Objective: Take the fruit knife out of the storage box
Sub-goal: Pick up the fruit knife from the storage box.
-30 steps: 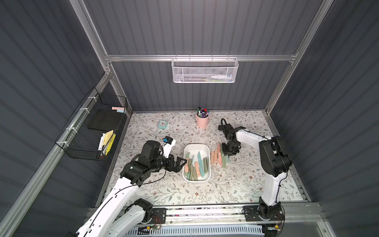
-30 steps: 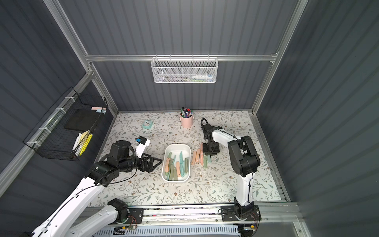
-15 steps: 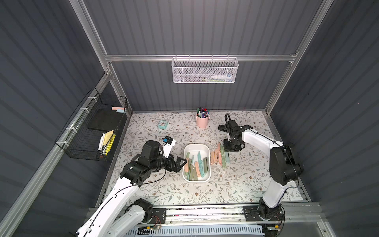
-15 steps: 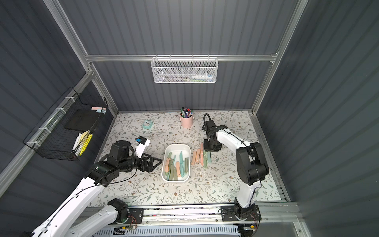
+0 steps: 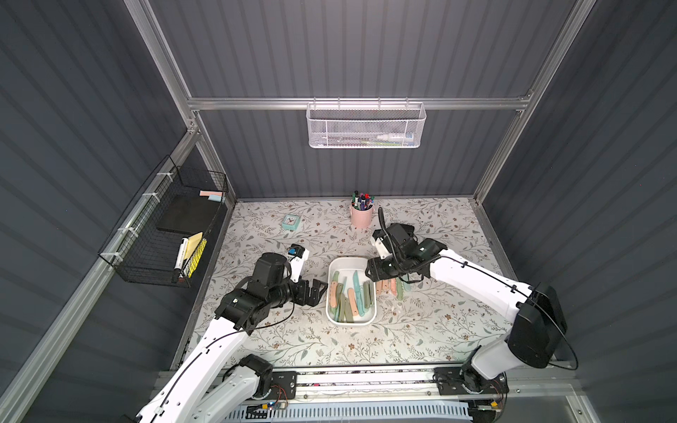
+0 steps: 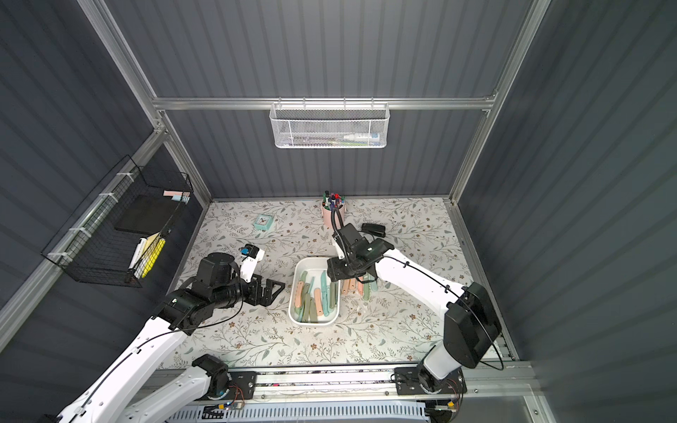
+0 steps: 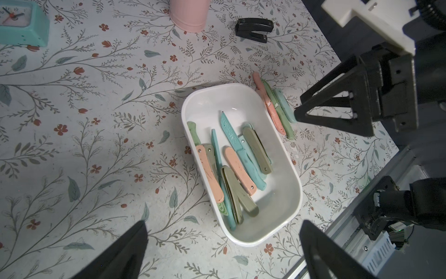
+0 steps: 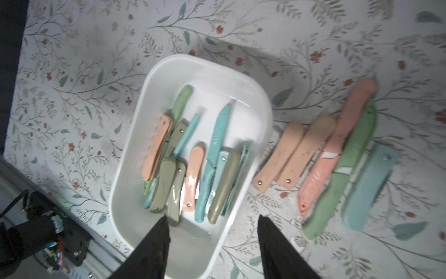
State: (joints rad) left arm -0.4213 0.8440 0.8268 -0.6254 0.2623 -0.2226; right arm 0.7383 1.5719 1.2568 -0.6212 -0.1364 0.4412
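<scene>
Floral-patterned covering spreads over the table (image 5: pixel 421 329), closed in by dark ribbed walls. Near its middle sits the storage box (image 5: pixel 351 323), a shallow white tub. The fruit knives (image 7: pixel 237 166) lie heaped inside it, in peach, olive, green and teal, crossing over one another. Just outside the box's right side, a row of five more knives (image 8: pixel 325 164) lies side by side on the table. The left end effector (image 5: pixel 319 293) hangs just beside the box's left wall, its jaws spread wide with nothing between them. The right end effector (image 8: pixel 212 218) hovers over the box's right rim toward its far end, jaws apart and empty. Toward the back of the table stand a pink pen cup (image 5: pixel 362 216) and a teal clock (image 5: pixel 291 221), with a black stapler (image 6: pixel 373 230) near the cup. A white mesh basket (image 5: pixel 366 126) hangs on the back wall and a black wire basket (image 5: pixel 165 234) on the left wall
</scene>
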